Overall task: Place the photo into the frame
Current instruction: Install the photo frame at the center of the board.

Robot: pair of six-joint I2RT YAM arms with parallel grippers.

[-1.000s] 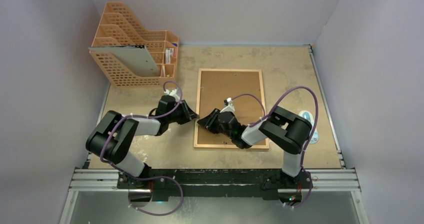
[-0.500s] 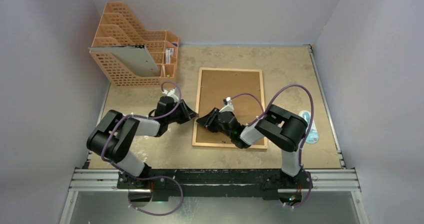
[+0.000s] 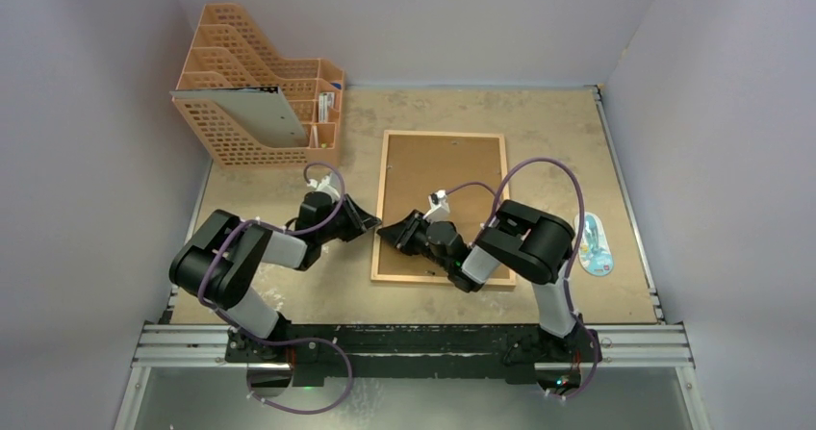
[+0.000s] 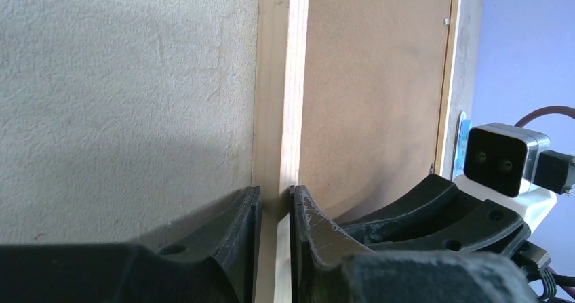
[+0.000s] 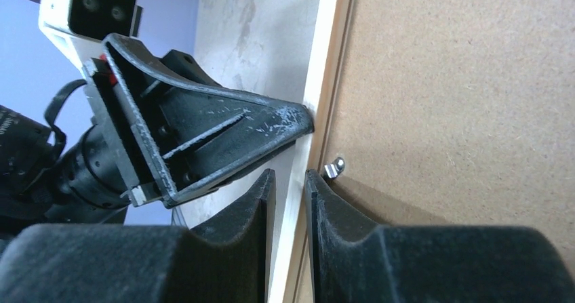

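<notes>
The frame lies flat mid-table, back up, its brown backing panel filling it. The photo is hidden. Both grippers meet at the frame's left rail, near its lower half. My left gripper comes in from the left; in the left wrist view it is shut on the light-wood rail, one finger outside, one on the backing side. My right gripper reaches across the backing; in the right wrist view it straddles the same rail, pressed close beside a small metal clip.
An orange plastic file rack holding a grey sheet stands at the back left. A small blue-and-white item lies on the table right of the frame. Grey walls close in on three sides; a metal strip runs along the right edge.
The right arm's elbow has drawn in to the left and its jaws have narrowed onto the rail. The left gripper has stayed in place on the rail; the frame stays put.
</notes>
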